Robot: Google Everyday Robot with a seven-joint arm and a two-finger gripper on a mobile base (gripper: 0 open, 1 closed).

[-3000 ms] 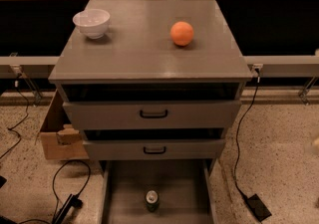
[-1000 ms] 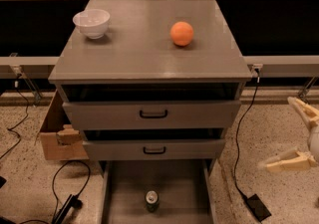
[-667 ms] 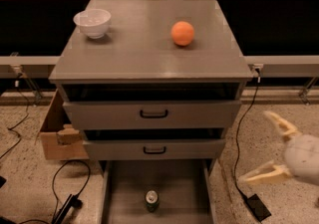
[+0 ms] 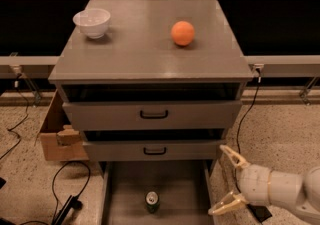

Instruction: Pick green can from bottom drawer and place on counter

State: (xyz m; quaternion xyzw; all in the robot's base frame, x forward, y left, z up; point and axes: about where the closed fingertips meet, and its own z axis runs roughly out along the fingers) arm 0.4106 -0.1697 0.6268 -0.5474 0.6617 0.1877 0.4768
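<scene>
At the lower right of the camera view, my gripper sits just beside the right edge of the bottom drawer, outside the drawer and above the speckled floor. Both fingers are spread wide apart, tips pointing left toward the cabinet. Nothing is between them and they touch nothing.

Task status:

1. Drawer access: done. The bottom drawer is pulled out and its flat grey floor is exposed.
2. Target location: the green can stands upright on the drawer floor, near the front and roughly central, silver top facing up. It is apart from my fingers, to their left and slightly lower.
3. Grasp: not yet done. I judge the approach to be the step in hand.
4. Lift and transfer: not yet done.
5. Placement: not yet done. The counter carries a white bowl at its back left and an orange ball right of centre. Bare surface lies between and in front of them, which I judge sufficient for setting the can down.

The two upper drawers each stand slightly ajar above the open tray. I judge that the lift must clear their fronts.

Markings: no brand, label or writing can be read on the can, the drawers, the bowl, or the cardboard box left of the cabinet.
</scene>
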